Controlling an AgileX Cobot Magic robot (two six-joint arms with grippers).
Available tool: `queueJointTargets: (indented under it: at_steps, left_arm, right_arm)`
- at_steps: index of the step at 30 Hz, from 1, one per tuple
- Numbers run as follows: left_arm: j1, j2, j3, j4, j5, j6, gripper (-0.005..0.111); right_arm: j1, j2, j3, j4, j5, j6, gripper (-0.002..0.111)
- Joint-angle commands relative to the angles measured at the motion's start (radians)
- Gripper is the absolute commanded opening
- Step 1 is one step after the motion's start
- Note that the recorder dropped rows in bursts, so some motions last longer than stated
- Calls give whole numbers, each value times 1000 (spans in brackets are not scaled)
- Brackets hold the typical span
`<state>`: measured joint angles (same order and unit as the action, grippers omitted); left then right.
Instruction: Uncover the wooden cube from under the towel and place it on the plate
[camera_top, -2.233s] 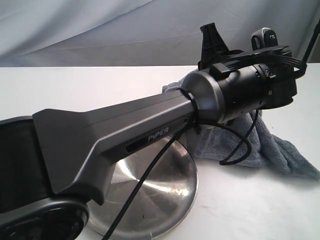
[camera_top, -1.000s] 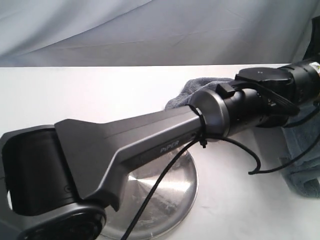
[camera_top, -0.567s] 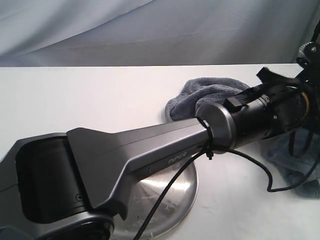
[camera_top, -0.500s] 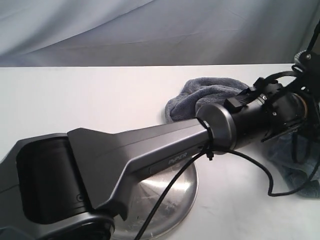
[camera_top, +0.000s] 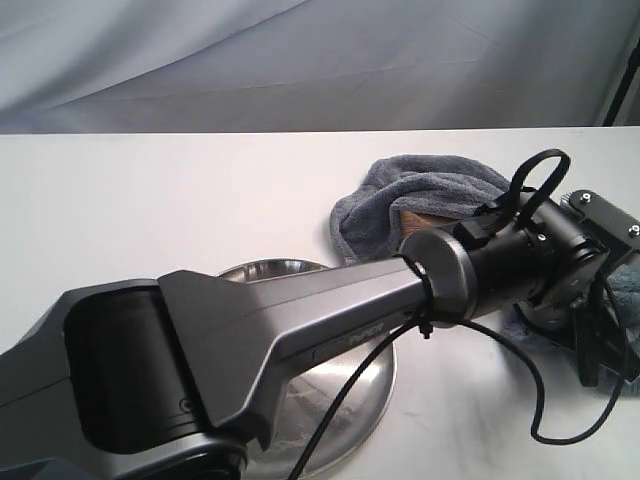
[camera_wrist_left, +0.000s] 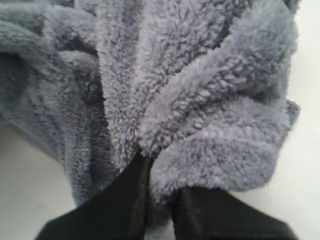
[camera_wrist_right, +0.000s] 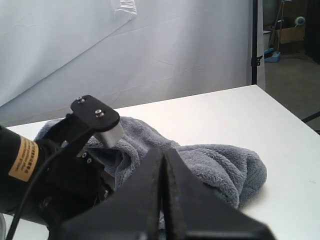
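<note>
The blue-grey towel (camera_top: 425, 185) lies bunched at the table's back right. A thin strip of the tan wooden cube (camera_top: 435, 216) shows under its front fold; the rest is covered. My left arm reaches across the shiny steel plate (camera_top: 345, 405) to the towel's right end. In the left wrist view, my left gripper (camera_wrist_left: 162, 187) is shut on a fold of the towel (camera_wrist_left: 200, 100), with pile pinched between the black fingers (camera_wrist_left: 132, 200). My right gripper (camera_wrist_right: 164, 157) is shut and holds nothing; it hovers short of the towel (camera_wrist_right: 220, 165).
The left arm's wrist (camera_top: 540, 265) and its looping black cable (camera_top: 500, 345) hang over the table right of the plate. The same wrist (camera_wrist_right: 50, 175) fills the left side of the right wrist view. A pale cloth backdrop (camera_top: 300, 60) hangs behind the table.
The left arm has swung right and down, carrying the towel's end with it. The towel's fold now shows a strip of the cube. The right arm has not moved.
</note>
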<state>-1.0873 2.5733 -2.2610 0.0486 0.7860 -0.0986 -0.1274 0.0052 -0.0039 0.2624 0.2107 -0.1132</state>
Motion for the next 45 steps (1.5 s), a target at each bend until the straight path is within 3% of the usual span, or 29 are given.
queueJointTargets:
  at_steps: [1,6,13,22,29,35,39,45]
  left_arm:
    - [-5,1,2,-39,7,15,37]
    - [-5,1,-1,-39,9,-11,73]
    - [-5,-19,-1,-27,65,-13,90]
    - [0,-98,-1,83,80,-83,92]
    - [7,-119,-1,214,105,-304,91]
    - [7,-119,-1,216,236,-272,91]
    - [7,-124,-1,125,414,-136,90]
    - [7,-124,-1,55,435,-101,90]
  right_arm:
    - [1,-5,4,4,-1,-8,0]
    - [1,-5,4,4,-1,-8,0]
    - [1,-5,4,4,-1,-8,0]
    - [1,-5,4,4,-1,-8,0]
    - [1,-5,4,4,-1,-8,0]
    - [1,-5,4,4,-1,-8,0]
    - [1,-5,4,4,-1,-8,0]
    - [1,-5,4,4,-1,-8,0]
